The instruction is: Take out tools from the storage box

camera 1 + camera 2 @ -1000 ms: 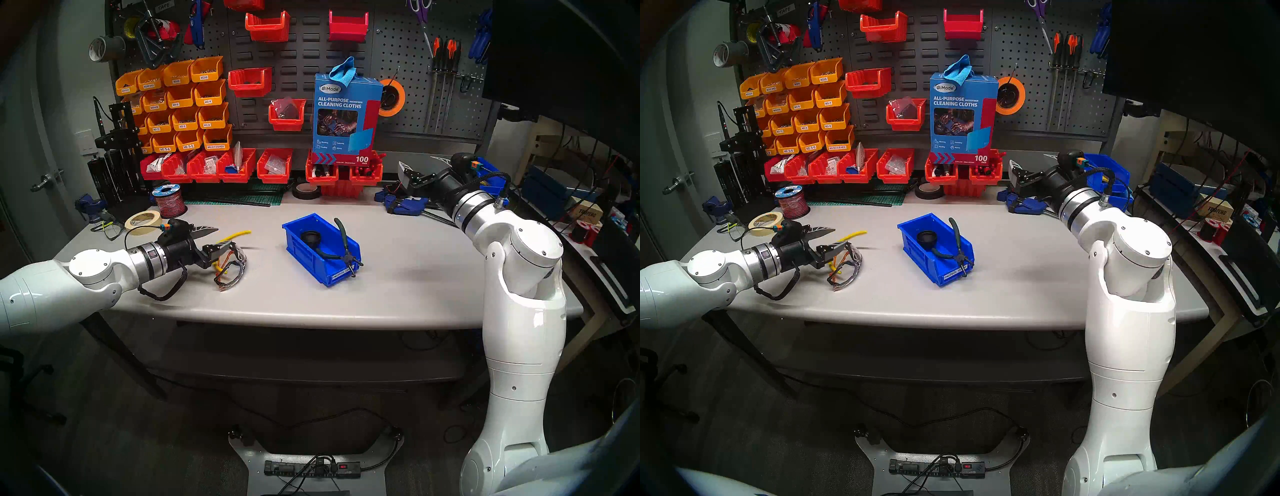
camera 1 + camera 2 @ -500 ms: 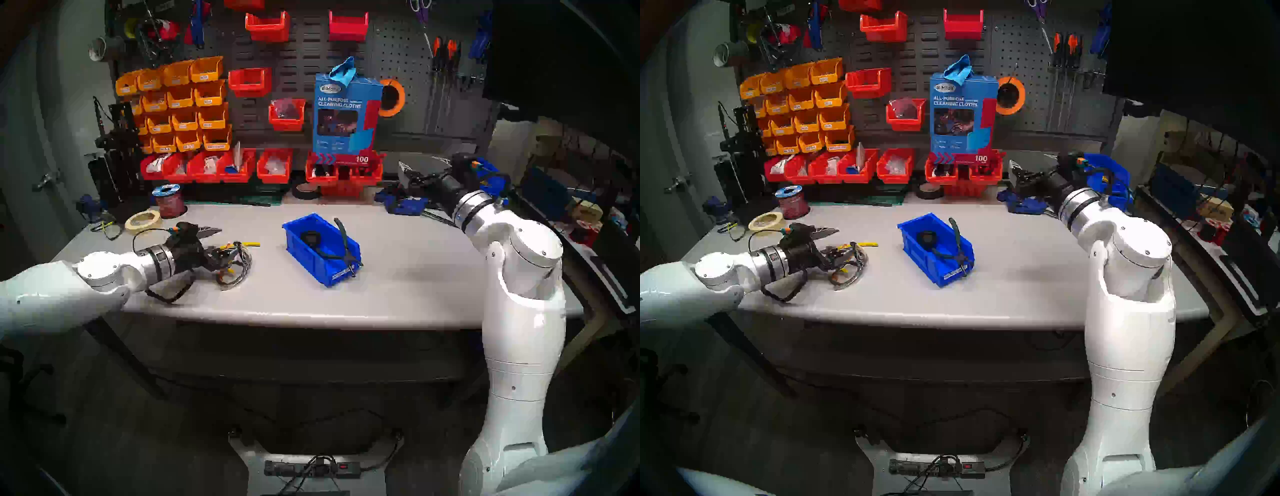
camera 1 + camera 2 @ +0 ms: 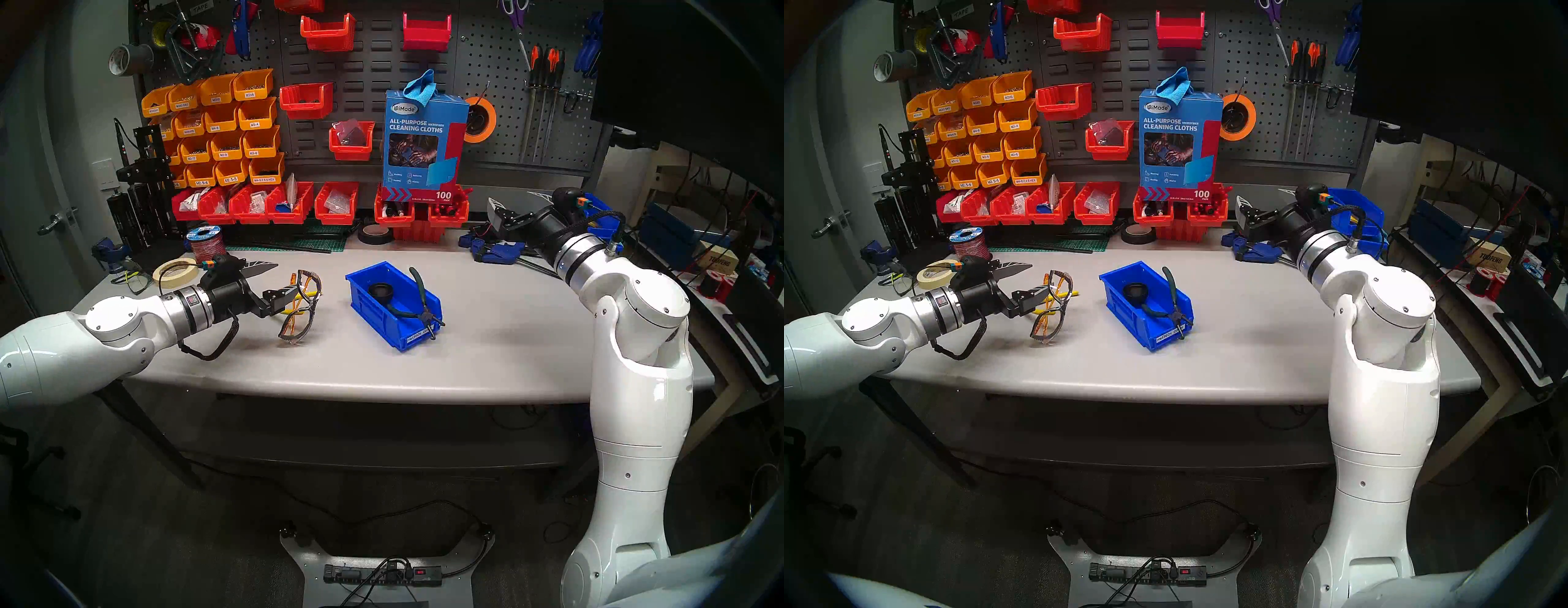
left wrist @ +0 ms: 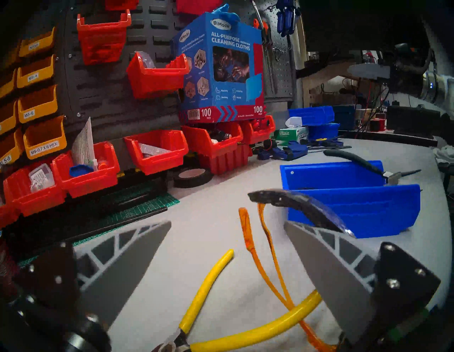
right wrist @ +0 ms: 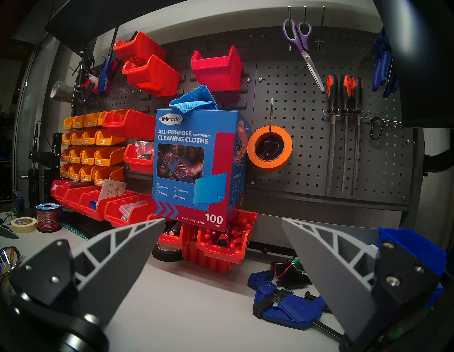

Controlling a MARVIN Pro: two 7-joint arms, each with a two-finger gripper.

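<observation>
Left claw [image 3: 282,281] stands released, glasses [image 3: 302,306] leaning on its lower finger over the cutters [image 4: 228,317]. Right claw [image 5: 222,248] gapes empty. Pliers [image 3: 418,303] and cup [image 3: 382,291] sit in the bin [image 3: 396,335] on the tabletop [image 3: 500,339].

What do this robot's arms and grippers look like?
Both arms are glossy white shells with silver wrist rings and black wrist housings. The left gripper and right gripper each have two pointed grey fingers with ribbed truss backs, plus a braided black cable and orange-teal connector.
</observation>
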